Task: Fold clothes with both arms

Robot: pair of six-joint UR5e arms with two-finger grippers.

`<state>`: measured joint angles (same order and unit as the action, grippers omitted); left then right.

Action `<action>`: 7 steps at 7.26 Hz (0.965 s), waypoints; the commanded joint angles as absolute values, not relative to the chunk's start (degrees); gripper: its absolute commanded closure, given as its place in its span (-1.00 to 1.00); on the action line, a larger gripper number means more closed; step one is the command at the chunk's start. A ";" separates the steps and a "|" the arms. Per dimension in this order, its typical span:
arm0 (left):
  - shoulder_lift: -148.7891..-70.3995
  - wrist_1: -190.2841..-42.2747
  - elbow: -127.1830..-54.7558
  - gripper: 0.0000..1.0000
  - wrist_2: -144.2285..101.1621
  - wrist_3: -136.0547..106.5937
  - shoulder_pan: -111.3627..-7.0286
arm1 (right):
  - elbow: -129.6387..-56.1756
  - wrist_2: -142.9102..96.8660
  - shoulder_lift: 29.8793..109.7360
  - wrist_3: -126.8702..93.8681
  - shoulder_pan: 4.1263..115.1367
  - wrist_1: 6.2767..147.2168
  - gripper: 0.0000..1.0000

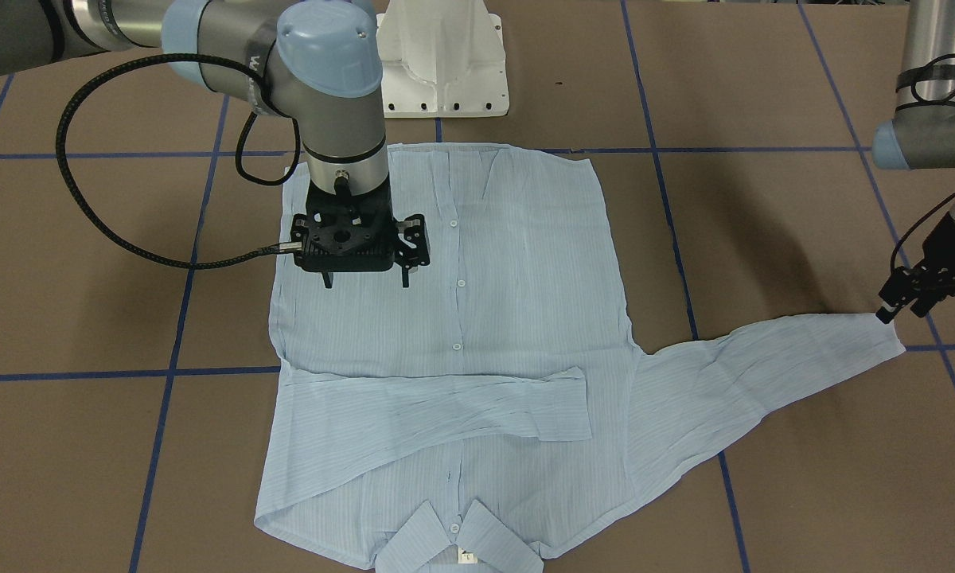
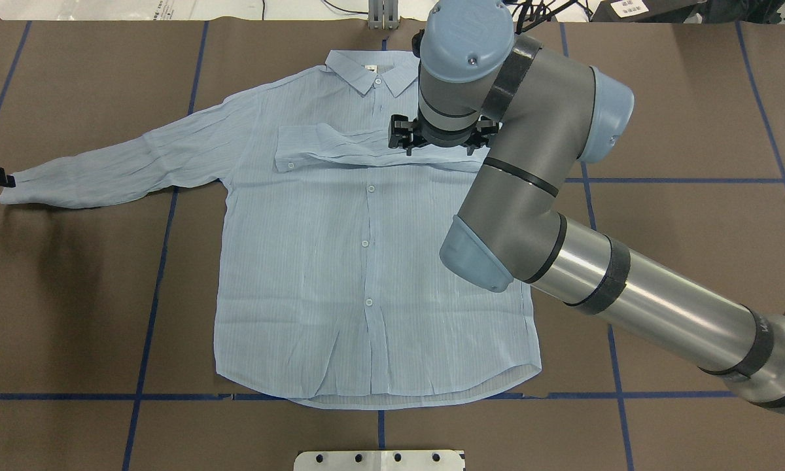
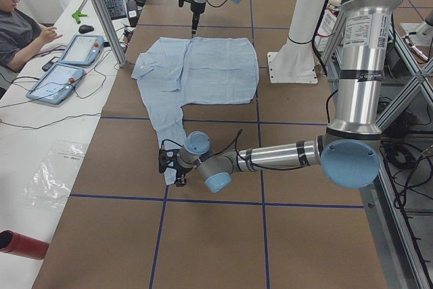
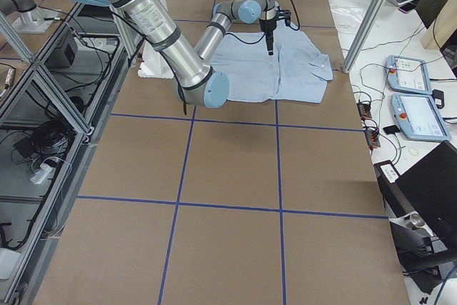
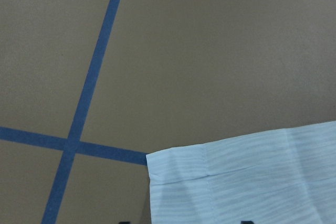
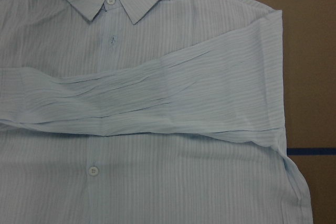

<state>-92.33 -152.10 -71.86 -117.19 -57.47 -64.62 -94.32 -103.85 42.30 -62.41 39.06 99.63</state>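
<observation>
Shirt [image 2: 366, 261], light blue and pinstriped, flat and buttoned on the brown bench [image 2: 693, 98]. Collar [image 2: 373, 72] on the side away from the robot, with a small white neck tag [image 2: 369, 68] inside it; hem toward the white pedestal base [image 1: 443, 64]. One sleeve [image 2: 340, 147] folded across the chest just below the collar, its cuff past the button line. Other sleeve [image 2: 104, 170] stretched out over the bench toward the robot's left, its cuff [image 5: 241, 177] just beside a blue tape line [image 5: 94, 148].

Right gripper [image 1: 366, 280] above the shirt and clear of the cloth, jaws spread with nothing between them. Left gripper [image 1: 891, 312] low at the end of the outstretched cuff, jaws apart in the wrist view; contact with the cloth not discernible. Right arm [image 2: 530, 196] reaching over the shirt's side. Operator [image 3: 20, 25] seated at a side table beyond the collar end.
</observation>
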 commanded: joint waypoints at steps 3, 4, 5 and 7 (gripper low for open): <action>-92.99 -152.05 -69.97 -0.27 -115.75 -57.39 -63.64 | -93.87 -103.62 42.80 -62.67 38.67 96.95 -0.99; -92.99 -152.14 -69.79 -0.27 -115.75 -57.48 -62.85 | -93.87 -103.62 42.89 -62.67 38.67 97.03 -0.99; -92.99 -152.14 -69.79 -0.26 -115.75 -57.48 -62.67 | -93.87 -103.62 42.80 -62.75 38.67 96.94 -0.99; -92.99 -152.14 -69.79 0.01 -115.75 -57.48 -62.58 | -94.04 -103.54 42.80 -62.84 38.67 96.94 -0.99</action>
